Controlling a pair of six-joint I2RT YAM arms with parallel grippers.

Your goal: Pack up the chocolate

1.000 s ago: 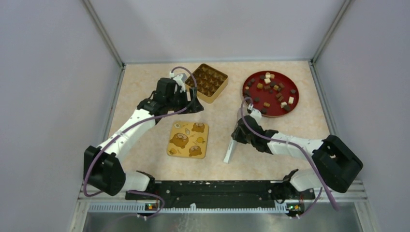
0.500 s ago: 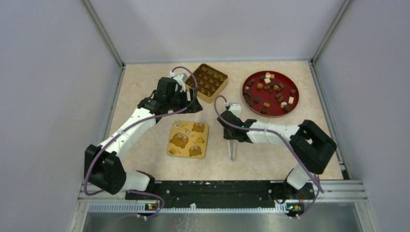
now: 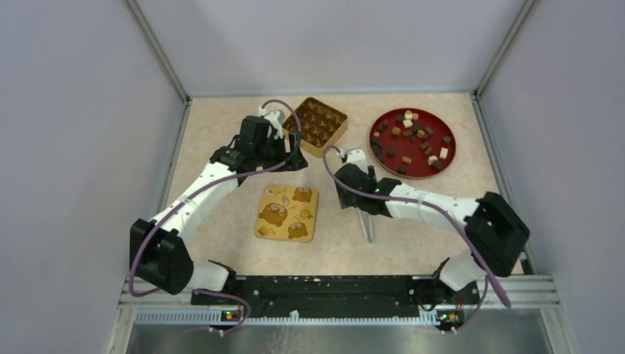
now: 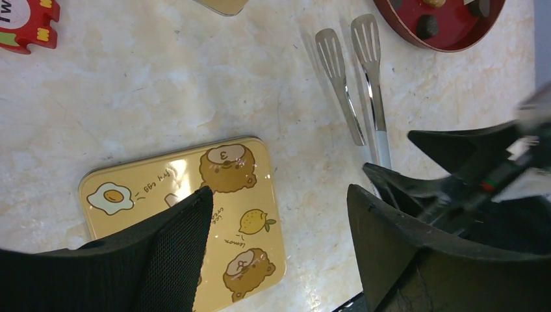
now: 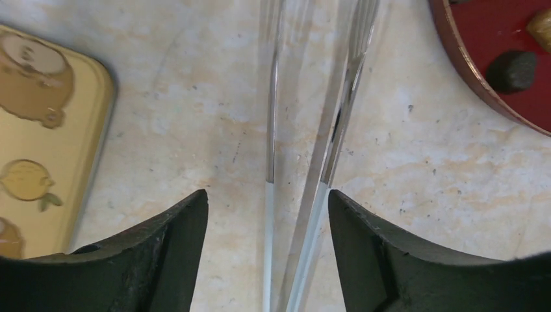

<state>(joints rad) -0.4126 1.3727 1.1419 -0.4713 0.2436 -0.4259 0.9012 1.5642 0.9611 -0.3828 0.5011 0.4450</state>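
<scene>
chocolate (image 3: 413, 136) is lying on the red plate (image 3: 374, 133) near the far right corner of the counter (image 3: 221, 122). right hand (image 5: 266, 193), fingers apart, is straddling the tongs (image 5: 334, 123) on bare mid-counter; left hand (image 4: 279, 192) is hovering wide open.

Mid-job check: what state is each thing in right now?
Red plate: chocolate loose on it.
Box: uncovered, its compartments empty.
Lid: off the box, lying flat, printed side up.
Tongs: arms spread apart.
Left gripper: open, empty.
Right gripper: open, straddling the tongs.
</scene>
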